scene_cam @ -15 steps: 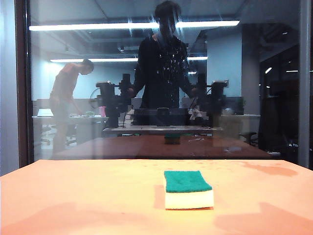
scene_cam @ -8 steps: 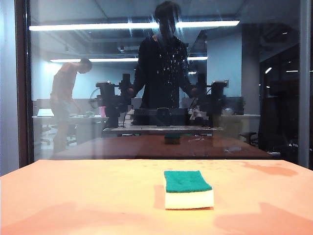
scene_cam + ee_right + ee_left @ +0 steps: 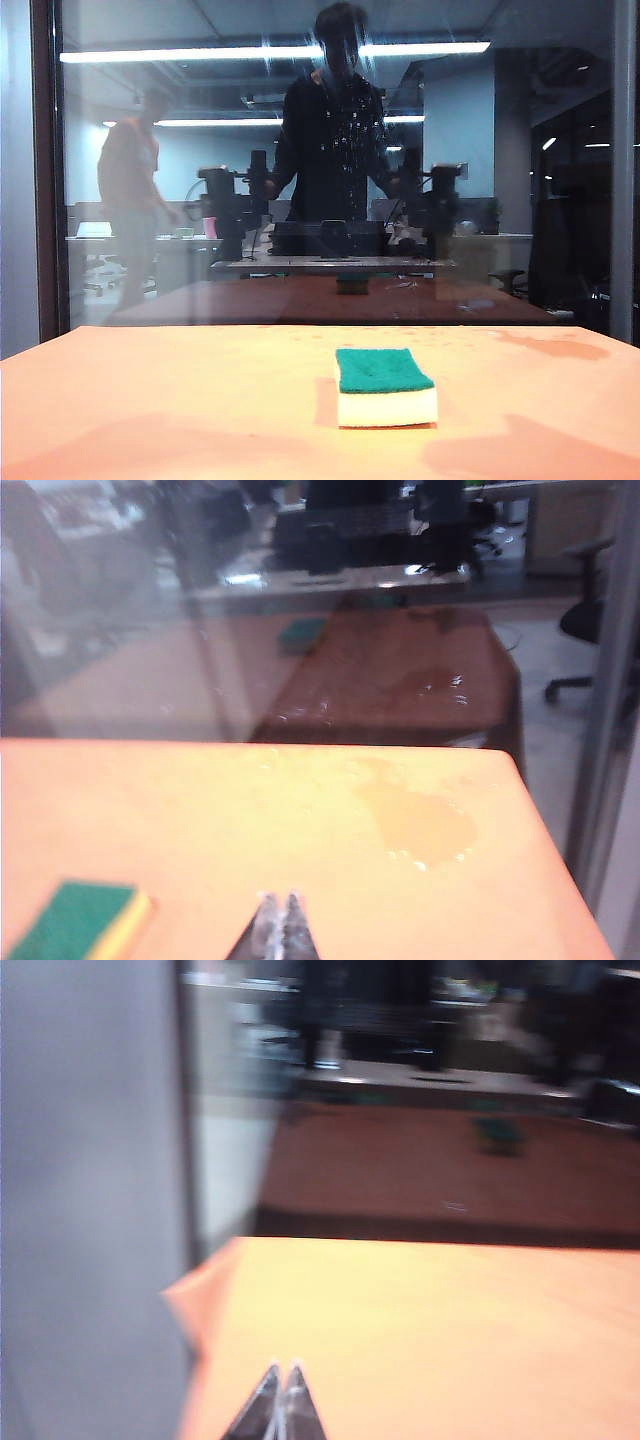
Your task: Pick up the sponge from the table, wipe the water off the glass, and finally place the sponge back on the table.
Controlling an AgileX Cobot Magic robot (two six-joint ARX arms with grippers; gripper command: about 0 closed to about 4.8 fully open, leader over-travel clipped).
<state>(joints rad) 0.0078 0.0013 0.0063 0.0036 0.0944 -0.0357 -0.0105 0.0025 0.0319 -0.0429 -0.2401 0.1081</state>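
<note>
Orange-tan and bare, the table point(image 3: 150, 400) fills the foreground. Over its near edge the left gripper point(image 3: 281, 1372) hangs above the left corner, its fingertips pressed together on nothing; the right gripper point(image 3: 278, 898) hangs over the right side, likewise pinched shut and empty. Ahead and to the left of the right gripper, a little right of the table's middle, the sponge point(image 3: 385, 386) lies flat, green layer up, its long axis running roughly across the exterior view. A damp patch point(image 3: 420, 825) marks the far right corner. Beyond stands the glass point(image 3: 500, 150), upright, with water point(image 3: 345, 110) speckled high at its centre.
</note>
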